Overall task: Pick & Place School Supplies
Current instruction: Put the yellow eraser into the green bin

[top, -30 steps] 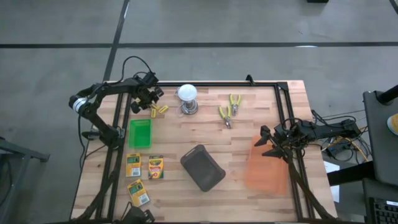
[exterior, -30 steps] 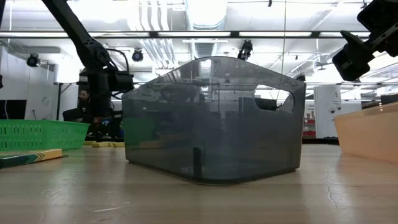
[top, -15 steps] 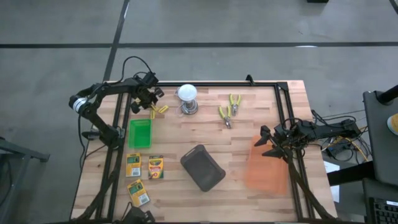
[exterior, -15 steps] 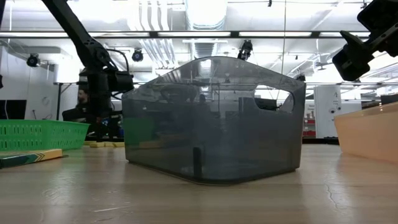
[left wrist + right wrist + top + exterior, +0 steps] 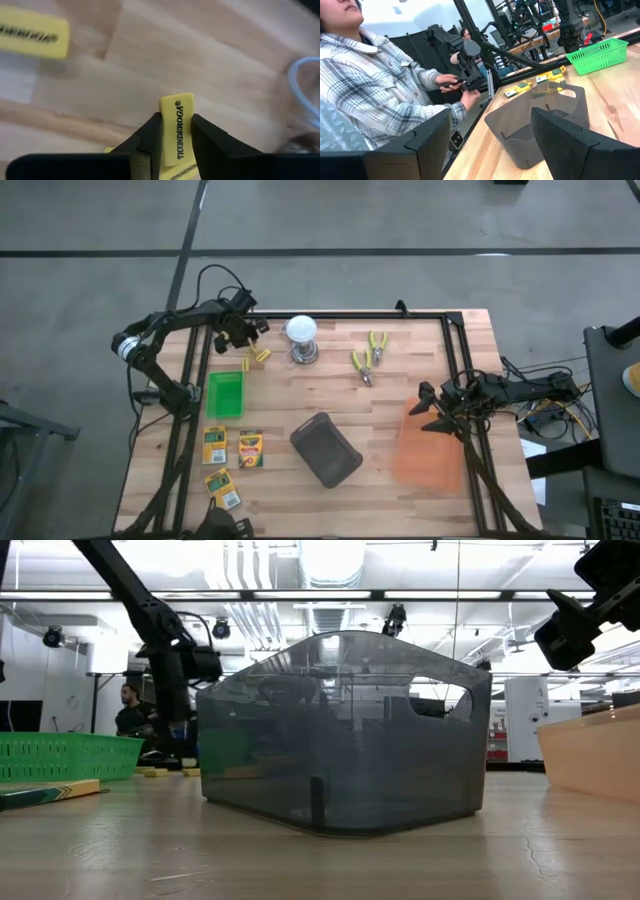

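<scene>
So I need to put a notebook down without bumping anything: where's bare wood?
Free: the stretch between the pliers, grey bin and orange bin. Crowded: the left side, around the green basket, crayon boxes and the left gripper.

Wooden plank table (image 5: 400, 380) seen from above, carrying a green basket (image 5: 224, 394), three crayon boxes (image 5: 231, 448), small yellow erasers (image 5: 258, 357), a white bulb (image 5: 302, 332), yellow-handled pliers (image 5: 368, 356), a grey bin (image 5: 326, 449) and an orange bin (image 5: 428, 446)

The left gripper (image 5: 176, 142) pinches a yellow eraser (image 5: 177, 129) above the table (image 5: 200, 65).
</scene>
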